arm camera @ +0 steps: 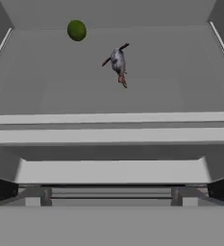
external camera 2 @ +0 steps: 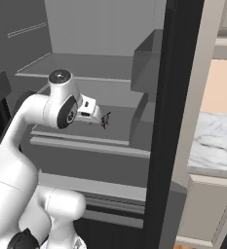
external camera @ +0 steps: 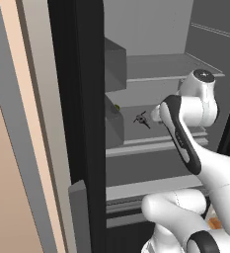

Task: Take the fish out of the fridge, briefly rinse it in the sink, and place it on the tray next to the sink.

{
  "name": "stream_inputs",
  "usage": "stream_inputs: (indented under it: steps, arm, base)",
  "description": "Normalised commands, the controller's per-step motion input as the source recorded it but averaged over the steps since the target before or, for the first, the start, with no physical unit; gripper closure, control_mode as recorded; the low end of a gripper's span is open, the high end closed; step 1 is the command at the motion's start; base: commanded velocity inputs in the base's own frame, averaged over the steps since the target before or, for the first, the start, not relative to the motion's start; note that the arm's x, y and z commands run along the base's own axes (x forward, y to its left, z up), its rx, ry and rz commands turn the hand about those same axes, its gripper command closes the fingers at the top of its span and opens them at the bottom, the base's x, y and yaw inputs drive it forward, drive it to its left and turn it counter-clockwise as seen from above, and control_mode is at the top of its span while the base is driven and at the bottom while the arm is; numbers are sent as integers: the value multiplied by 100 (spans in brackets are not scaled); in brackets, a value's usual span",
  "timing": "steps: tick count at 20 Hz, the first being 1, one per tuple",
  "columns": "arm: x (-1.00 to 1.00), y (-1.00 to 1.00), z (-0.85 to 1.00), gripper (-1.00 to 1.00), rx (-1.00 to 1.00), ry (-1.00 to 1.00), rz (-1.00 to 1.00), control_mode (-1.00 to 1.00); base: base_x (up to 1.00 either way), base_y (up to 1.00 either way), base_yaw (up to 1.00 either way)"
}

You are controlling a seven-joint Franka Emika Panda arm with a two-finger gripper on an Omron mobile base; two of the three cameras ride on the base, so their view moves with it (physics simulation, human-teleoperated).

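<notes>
Because the fish lies on the middle shelf of the open fridge, ahead of the gripper and well apart from it, the reach must go forward over the shelf's front lip. Its long axis runs roughly along that reach, slightly tilted. A small green item sits beyond it, to the left. Fingertips at both lower corners suggest wide jaws, holding nothing.

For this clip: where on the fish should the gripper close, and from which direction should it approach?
Probably across the fish's thicker grey mid-body, coming from the fridge's open front over the shelf edge. The fish lies flat and slender on the shelf, with thin dark ends, so fingers should straddle its narrow width. The green round item sits apart.
</notes>
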Motion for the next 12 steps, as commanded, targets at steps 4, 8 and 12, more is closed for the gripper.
stream_inputs:
  steps: [4,8,12]
  arm:
    - [28,0,-15,-100,0,-8,0,-100]
    - [47,0,-20,-100,0,-10,0,-100]
    - [45,0,-11,-100,1,-8,0,-100]
  base:
    - [0,0,0]
    - [0,0,0]
    - [0,0,0]
